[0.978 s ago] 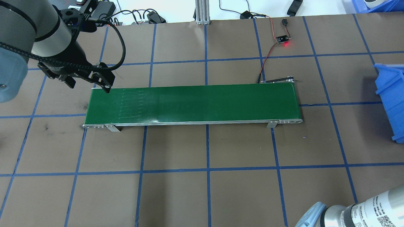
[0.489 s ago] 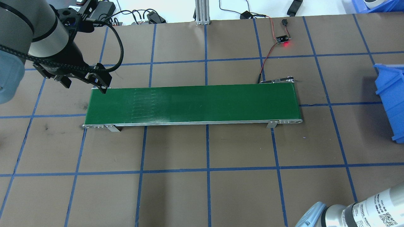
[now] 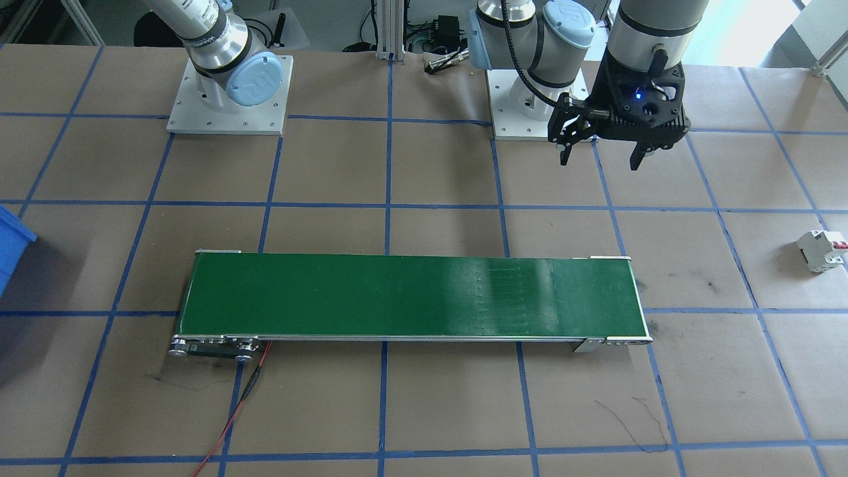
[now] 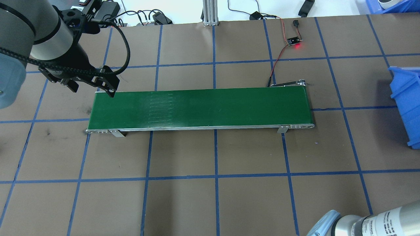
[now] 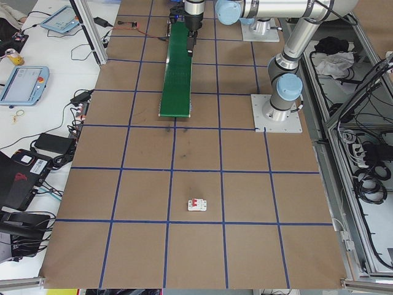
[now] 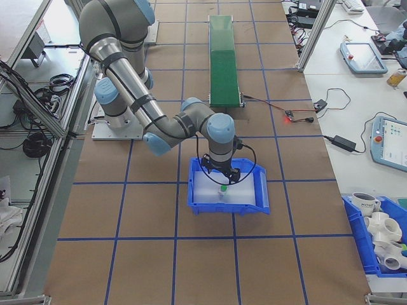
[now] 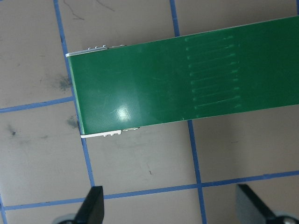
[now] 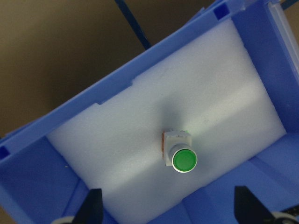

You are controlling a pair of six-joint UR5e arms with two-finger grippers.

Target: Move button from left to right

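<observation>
Front view: left gripper point(image 3: 601, 161) hung over bare worktop point(image 3: 424, 411) behind the green conveyor point(image 3: 411, 298), jaws spread wide, empty. White breaker point(image 3: 822, 250) lay well apart.
Right side view: right gripper point(image 6: 221, 179) hovered over the blue bin point(image 6: 229, 204).
Right wrist view: button point(image 8: 179, 153) sat on the bin's white foam point(image 8: 140, 140), untouched between wide-open jaws.

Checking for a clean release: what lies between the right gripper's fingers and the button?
Nothing. In the right wrist view the right gripper is open above the bin, and only bare white foam surrounds the button.
</observation>
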